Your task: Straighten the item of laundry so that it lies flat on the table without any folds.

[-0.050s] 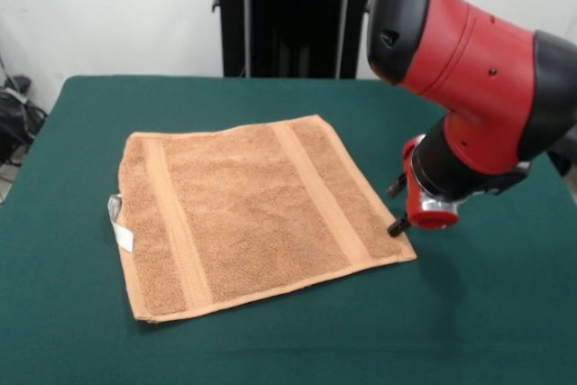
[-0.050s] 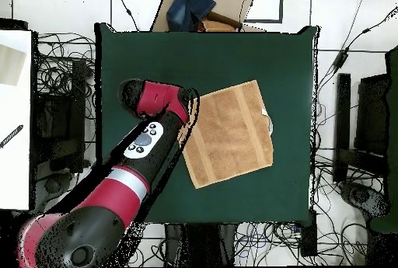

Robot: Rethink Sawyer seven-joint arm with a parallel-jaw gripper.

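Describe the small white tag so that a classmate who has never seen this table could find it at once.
Start at the dark green table, then the orange-tan towel spread on it. On the towel's edge farthest from the red arm's gripper, the white loop tag sticks out, the only white bit.

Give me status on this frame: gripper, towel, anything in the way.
Gripper low at towel's edge, open. Towel spread flat on table, no folds seen, white tag showing. Nothing in the way.

Arm (image 1: pixel 487 78) bent low; end effector (image 1: pixel 397 209) angled downward, tips dark
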